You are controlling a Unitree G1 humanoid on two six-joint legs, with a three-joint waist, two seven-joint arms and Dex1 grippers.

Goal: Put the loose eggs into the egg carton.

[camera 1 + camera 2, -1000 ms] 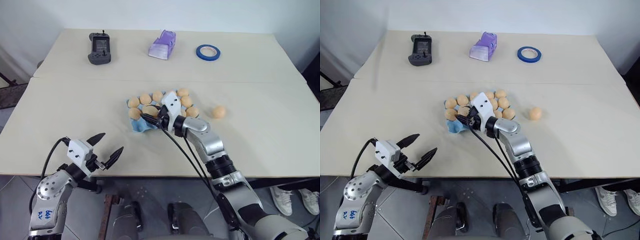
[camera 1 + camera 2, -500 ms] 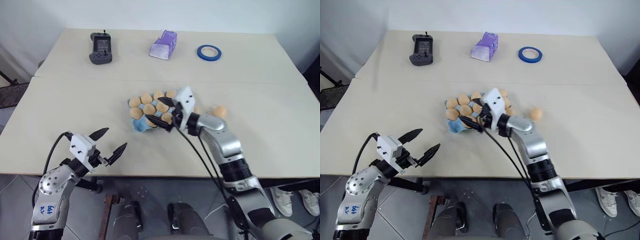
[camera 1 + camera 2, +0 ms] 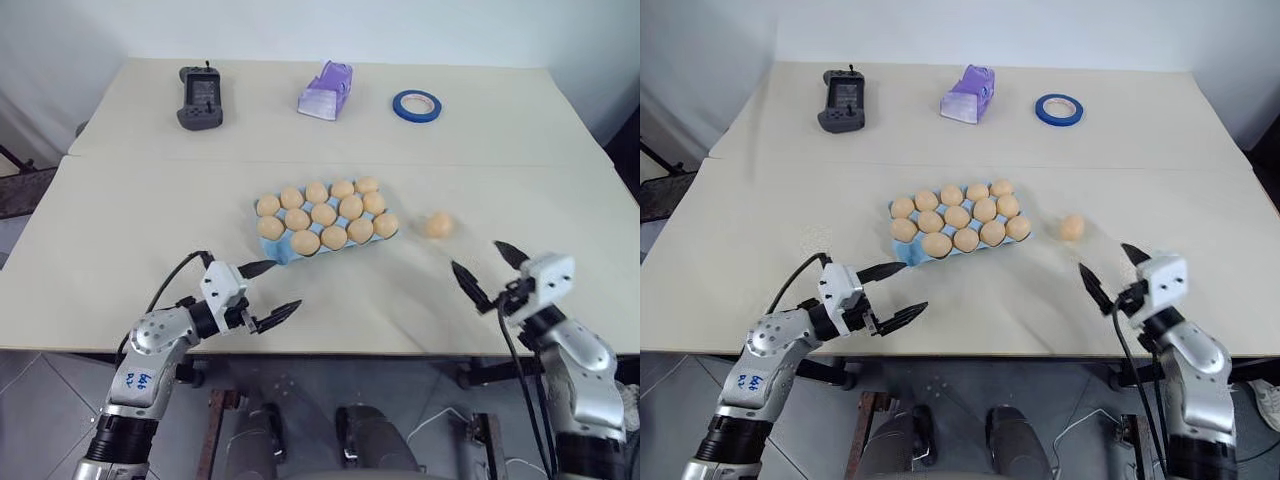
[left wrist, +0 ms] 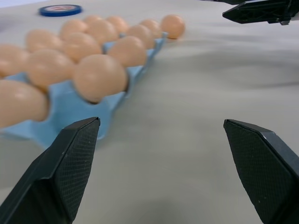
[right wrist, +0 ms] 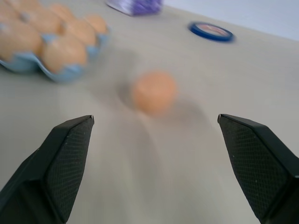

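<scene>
- Your right claw (image 3: 490, 270) has left the egg carton (image 3: 283, 250) it was over a second ago and now sits at the lower right of the frame, jaws spread wide and holding nothing.
- The carton, in the middle of the frame, now shows fourteen eggs (image 3: 322, 213) in its cups (the cup at its lower left corner looks bare), so that drop seems done.
- One loose egg (image 3: 437, 224) is left on the counter (image 3: 120, 230), just right of the carton and up-left of your right claw; the right wrist view has it straight ahead between the fingers.
- Your left claw (image 3: 260, 290) has drifted in from the lower left towards the carton's near corner; it is wide open and empty too.
- Room is good: bare counter lies all round the egg, and the counter's right edge is well away. The handheld device (image 3: 200, 95), tissue pack (image 3: 325, 90) and tape ring (image 3: 415, 104) sit far off along the top.
</scene>
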